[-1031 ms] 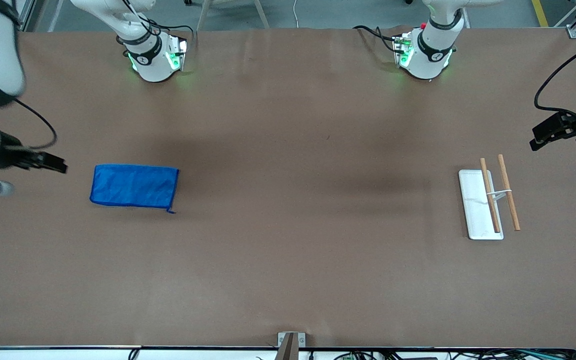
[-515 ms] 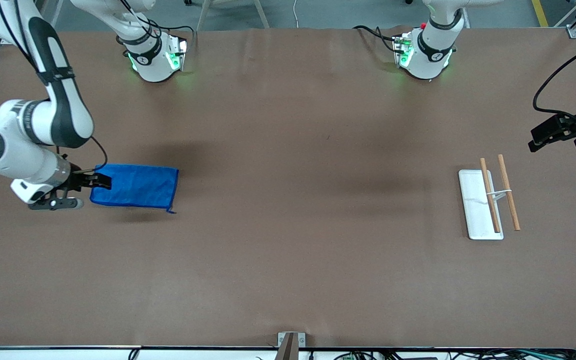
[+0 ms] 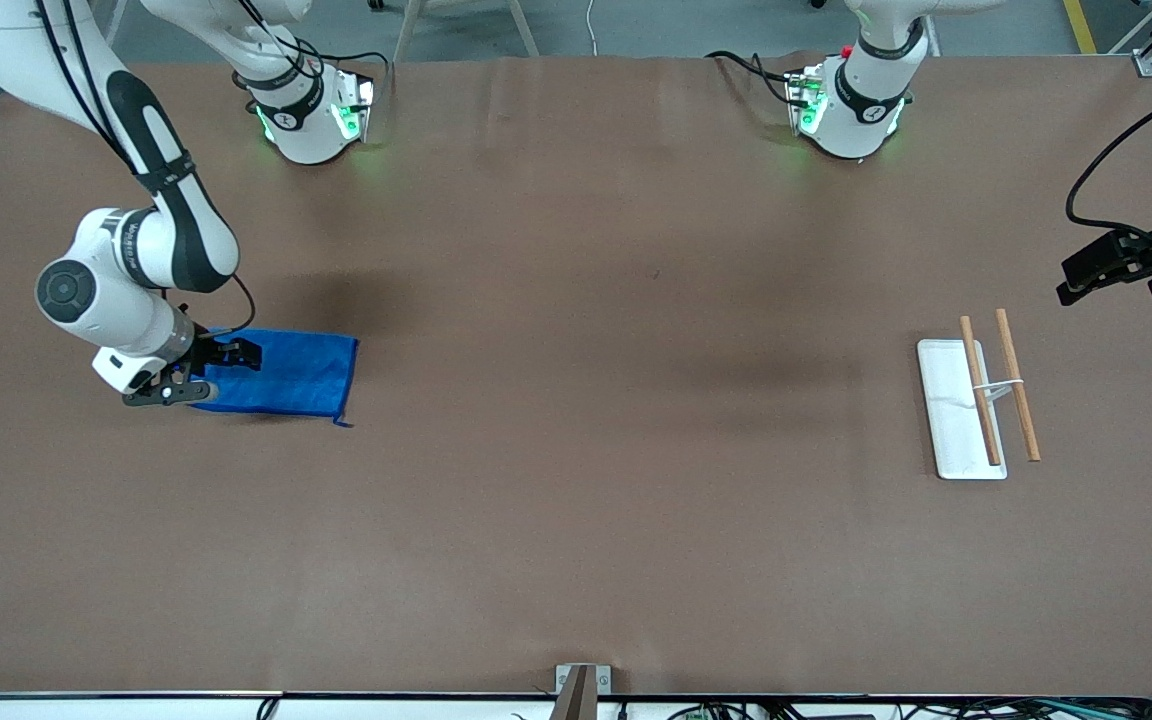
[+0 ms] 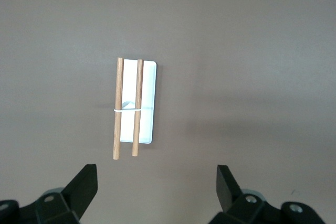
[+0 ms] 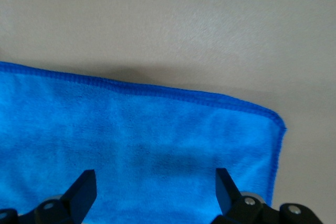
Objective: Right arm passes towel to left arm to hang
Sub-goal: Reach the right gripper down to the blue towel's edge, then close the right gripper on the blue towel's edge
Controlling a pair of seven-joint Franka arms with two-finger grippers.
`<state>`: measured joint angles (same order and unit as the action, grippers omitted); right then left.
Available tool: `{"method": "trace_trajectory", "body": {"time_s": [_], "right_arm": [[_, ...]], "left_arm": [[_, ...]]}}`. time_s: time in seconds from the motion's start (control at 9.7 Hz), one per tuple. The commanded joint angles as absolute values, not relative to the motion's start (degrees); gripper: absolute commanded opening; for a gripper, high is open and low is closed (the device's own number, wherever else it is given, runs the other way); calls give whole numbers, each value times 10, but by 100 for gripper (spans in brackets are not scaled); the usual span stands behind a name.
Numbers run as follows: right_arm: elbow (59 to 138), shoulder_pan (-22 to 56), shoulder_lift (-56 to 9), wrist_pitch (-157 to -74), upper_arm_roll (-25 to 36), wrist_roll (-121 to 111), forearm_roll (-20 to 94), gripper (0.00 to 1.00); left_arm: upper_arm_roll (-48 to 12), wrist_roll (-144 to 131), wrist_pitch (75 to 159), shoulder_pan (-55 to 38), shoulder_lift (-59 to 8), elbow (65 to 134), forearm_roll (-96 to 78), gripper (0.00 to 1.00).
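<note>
Towel (image 3: 281, 373): flat on bench (image 3: 576, 500). Right gripper (image 3: 198, 372): jaws spread over its end, poised to pinch. Left gripper (image 3: 1101, 268): jaws released, waiting above hanging rack (image 3: 976, 405).

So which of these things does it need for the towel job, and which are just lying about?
For the job:
- towel, flat on the table
- right gripper, open, low over the towel's end
- left gripper, open, waiting above the rack
- rack, two wooden rods on a white base

Just lying about:
- nothing else on the table

Right gripper (image 3: 232, 364) has swung in over the towel (image 3: 286, 373)
</note>
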<state>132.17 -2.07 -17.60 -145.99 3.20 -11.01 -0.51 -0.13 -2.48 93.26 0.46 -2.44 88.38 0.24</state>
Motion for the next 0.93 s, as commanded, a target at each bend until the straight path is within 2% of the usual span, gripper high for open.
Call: {"method": "trace_trajectory", "body": {"time_s": [0.0, 0.31, 0.52, 0.72, 0.82], "right_arm": [[1336, -18, -184, -1482, 33, -113, -15, 100], [1364, -22, -196, -1541, 33, -113, -15, 98], [1364, -23, -196, -1542, 33, -113, -15, 87], [1363, -26, -203, -1543, 33, -113, -15, 64], [1363, -27, -203, -1543, 33, -113, -15, 35]], "left_arm": [[-3, -22, 937, 8, -34, 893, 4, 100], [-2, -22, 937, 9, -38, 893, 4, 100], [-2, -22, 937, 8, -38, 893, 4, 100], [-2, -22, 937, 9, -38, 893, 3, 100], [-2, -22, 938, 9, -39, 893, 4, 100]]}}
